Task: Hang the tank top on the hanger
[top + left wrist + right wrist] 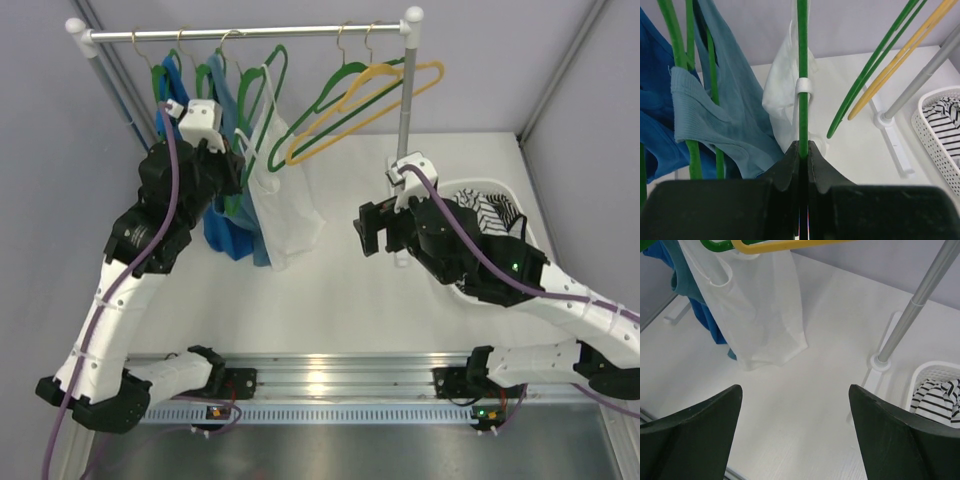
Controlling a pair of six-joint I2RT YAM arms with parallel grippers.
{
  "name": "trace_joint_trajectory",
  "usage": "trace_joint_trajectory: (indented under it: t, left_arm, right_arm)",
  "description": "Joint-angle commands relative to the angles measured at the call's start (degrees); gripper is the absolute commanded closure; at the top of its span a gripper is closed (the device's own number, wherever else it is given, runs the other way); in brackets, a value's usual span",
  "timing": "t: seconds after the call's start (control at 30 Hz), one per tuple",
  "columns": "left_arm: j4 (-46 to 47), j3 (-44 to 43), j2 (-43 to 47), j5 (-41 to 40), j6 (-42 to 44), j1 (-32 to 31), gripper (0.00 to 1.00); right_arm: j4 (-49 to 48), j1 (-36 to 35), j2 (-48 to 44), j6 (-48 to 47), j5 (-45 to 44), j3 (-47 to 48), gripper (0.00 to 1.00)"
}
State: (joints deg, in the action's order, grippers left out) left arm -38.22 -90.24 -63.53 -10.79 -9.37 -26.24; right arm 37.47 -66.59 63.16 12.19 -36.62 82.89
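Left wrist view alone: left gripper (803,150) clamped on thin green plastic hanger (802,60), strap of plain white soft tank top (785,85) looped round it. Overhead: hung toward 11 o'clock on white table (340,290); right gripper (372,230) at its 3 o'clock, fingers wide apart.

Checked all three views: I can read no text, label, brand, number or sign, whether on the tank top (765,305), the hanger (802,50) or the basket (932,135).

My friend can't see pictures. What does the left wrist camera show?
The left gripper is shut on a green hanger with the white tank top strap looped round it. Blue tops hang to its left; a basket with striped cloth sits at the right.
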Motion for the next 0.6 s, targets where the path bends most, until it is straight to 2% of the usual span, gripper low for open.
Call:
trace_joint_trajectory:
  t: [0.0,0.3,0.57]
  left_arm:
    - [1.3,-4.8,-1.6,-2.2,1.5,0.3,1.00]
    - [-1.6,-14.1,-9.0,-4.6,0.6,0.6,1.00]
    - [-3.5,-17.3,-12.6,-4.9,-0.4,1.8,1.00]
  right_arm:
    - [-1.4,0.4,-1.3,0.5,-0.9,0.3,0.13]
    - [-1.3,0.4,-2.2,0.6,-1.1,0.1,0.13]
    - [-1.1,0.5,-3.2,0.8,-1.2,-0.5,0.13]
